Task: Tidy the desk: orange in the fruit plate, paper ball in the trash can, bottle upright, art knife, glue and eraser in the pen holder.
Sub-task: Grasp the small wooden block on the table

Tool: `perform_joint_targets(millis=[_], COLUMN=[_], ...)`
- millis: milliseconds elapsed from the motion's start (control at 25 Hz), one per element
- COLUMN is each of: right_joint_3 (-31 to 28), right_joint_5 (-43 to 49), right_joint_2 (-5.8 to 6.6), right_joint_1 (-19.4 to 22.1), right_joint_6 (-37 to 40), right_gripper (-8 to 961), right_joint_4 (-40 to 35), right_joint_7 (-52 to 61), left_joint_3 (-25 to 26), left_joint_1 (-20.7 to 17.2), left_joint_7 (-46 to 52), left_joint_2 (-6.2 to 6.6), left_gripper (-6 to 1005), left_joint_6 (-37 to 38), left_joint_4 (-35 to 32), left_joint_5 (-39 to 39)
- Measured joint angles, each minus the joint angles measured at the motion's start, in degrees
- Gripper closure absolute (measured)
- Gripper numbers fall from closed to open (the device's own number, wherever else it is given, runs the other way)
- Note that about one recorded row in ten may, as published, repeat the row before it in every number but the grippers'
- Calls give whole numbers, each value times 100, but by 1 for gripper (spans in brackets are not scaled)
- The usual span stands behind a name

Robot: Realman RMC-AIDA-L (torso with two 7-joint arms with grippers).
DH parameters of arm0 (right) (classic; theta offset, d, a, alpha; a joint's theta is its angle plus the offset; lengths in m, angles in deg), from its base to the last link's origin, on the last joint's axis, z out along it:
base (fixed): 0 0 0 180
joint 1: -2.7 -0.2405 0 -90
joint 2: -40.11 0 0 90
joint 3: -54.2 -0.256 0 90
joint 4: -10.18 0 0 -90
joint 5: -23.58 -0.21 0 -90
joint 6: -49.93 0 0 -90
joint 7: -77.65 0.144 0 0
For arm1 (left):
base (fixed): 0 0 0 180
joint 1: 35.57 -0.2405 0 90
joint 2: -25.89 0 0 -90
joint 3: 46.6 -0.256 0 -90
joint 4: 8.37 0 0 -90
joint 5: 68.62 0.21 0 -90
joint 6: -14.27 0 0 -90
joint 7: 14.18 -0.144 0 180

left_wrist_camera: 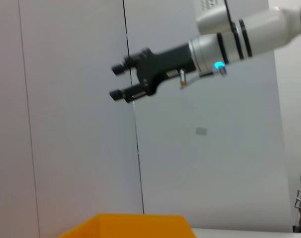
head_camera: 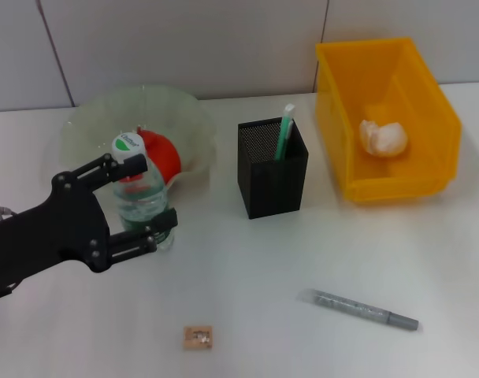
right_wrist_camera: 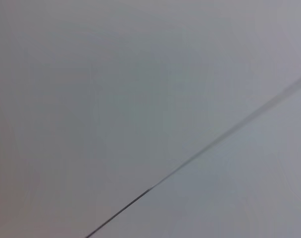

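My left gripper (head_camera: 139,198): low over the table's left side, its black fingers (head_camera: 105,167) standing on either side of the bottle's body, open and not holding it.
Bottle (head_camera: 140,191): upright on the table, clear plastic with a white and green cap, just in front of the fruit plate.
Fruit plate (head_camera: 94,118): a clear glass bowl at the back left, near the wall.
Orange (head_camera: 161,153): lying in the fruit plate, partly hidden behind the bottle.
Eraser (head_camera: 198,337): a small tan block lying flat on the table near the front edge, well apart from the pen holder.
Pen holder (head_camera: 272,168): a black mesh box at the table's middle, with a green and white stick (head_camera: 285,124) poking out of it.
Art knife (head_camera: 358,308): a grey pen-like shape lying flat at the front right, out of the pen holder.
Trash can (head_camera: 429,94): a yellow bin at the back right.
Paper ball (head_camera: 382,138): white, crumpled, resting inside the trash can.
My right gripper (left_wrist_camera: 120,82): seen only from my left wrist, raised in the air before the wall, its fingers parted and holding nothing.
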Motion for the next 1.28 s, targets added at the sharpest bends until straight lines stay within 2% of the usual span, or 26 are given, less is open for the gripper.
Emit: perform_joint_targets(millis=[280,520,680,880,1040,1160,1280], right_joint_3=[-526,-953,-1299,-1833,-2482,-2993,-3325], right_joint_5=[-3073,-5754,-7351,-8596,-9484,-9729,-9728], right_joint_2=[28,11,-3,-10,-5,1,2], right_joint_1=[1021,1647,1968,2146,2136,2047,2020], right_joint_6=[-374,71,714,1884,3017,3735,4092], right_gripper=[207,203,201,197,195,193,191], right_joint_4=[57,-283,-790,-1481,-2386,-3064,-3546], right_joint_7=[-385,-1999,-3395,-4640,-5390,-5730,-5913], left_joint_3=[4,-44,-54,-56,-56,-56,-54], left_joint_1=[111,252,306,344,351,358,362], left_joint_7=[18,103,147,209,256,257,257], left_joint_2=[-62,-84,-109,-116,-114,-113,-113], left_gripper=[203,203,203,203,203,203,203], left_joint_6=[16,78,101,117,123,131,155], left_joint_4=[-1,6,9,18,31,72,82], left_joint_5=[-6,-5,-5,-6,-8,-10,-12])
